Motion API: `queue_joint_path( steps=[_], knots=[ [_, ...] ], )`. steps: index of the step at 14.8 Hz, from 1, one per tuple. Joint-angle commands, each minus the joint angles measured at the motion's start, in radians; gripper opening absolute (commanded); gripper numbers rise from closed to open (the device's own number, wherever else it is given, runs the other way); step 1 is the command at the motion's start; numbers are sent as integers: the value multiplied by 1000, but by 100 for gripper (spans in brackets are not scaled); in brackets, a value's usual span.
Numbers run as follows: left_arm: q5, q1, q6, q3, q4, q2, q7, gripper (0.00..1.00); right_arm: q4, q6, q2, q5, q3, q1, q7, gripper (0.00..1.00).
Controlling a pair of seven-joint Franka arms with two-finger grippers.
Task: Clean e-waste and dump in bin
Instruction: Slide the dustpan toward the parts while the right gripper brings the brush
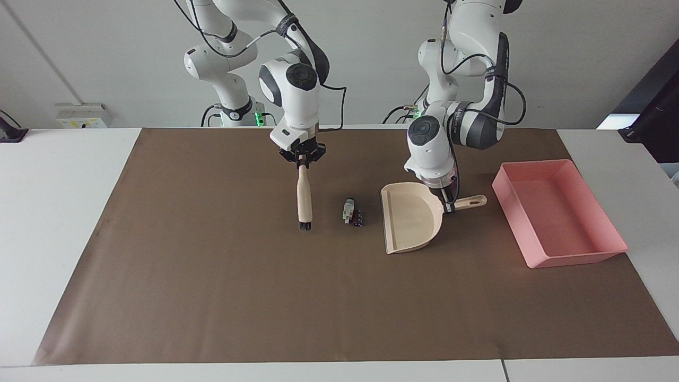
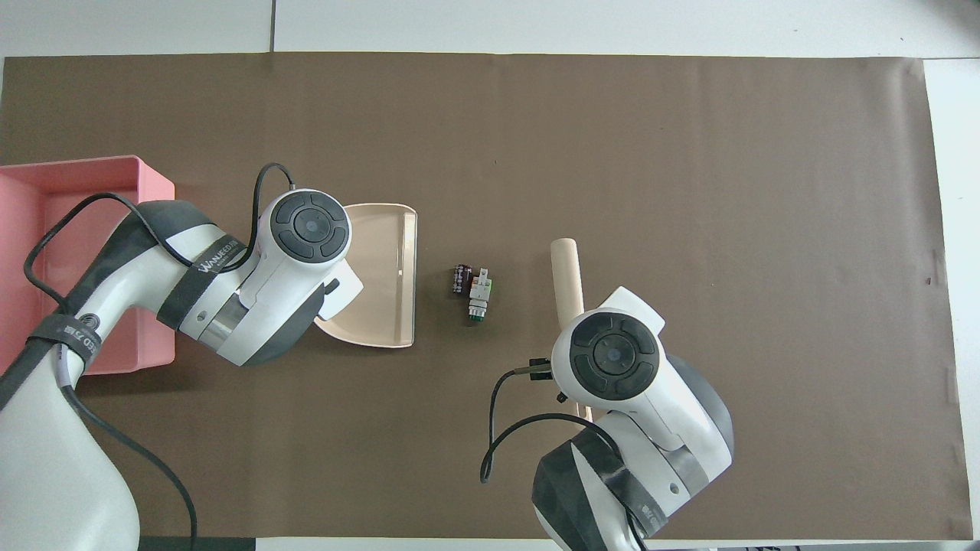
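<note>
Facing view: the e-waste [image 1: 352,212] sits between brush [image 1: 304,199] and dustpan [image 1: 411,223] — right gripper [image 1: 303,157] clamps the brush handle, left gripper [image 1: 448,204] clamps the dustpan's — bristles just beside it, pan mouth facing.

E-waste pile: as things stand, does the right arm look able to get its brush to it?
Probably yes. The right tool holds the brush upright, bristles down by the brown mat, beside the e-waste. Only bare mat lies between them; the dustpan flanks the pile toward the left arm's end.
</note>
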Motion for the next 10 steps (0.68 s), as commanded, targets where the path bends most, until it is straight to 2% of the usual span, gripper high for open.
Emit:
queue_joint_path(
  steps=[1,5,10],
  knots=[
    [6,-34,-18,6,34,29,-14,0,-1,70,41,-11,-3,47,109,0],
    [6,-51,-18,6,20,25,-40,0,25,134,114,0,-2,105,209,0],
    [7,-59,-11,6,-6,18,-32,0,193,166,264,118,-2,165,243,0]
  ],
)
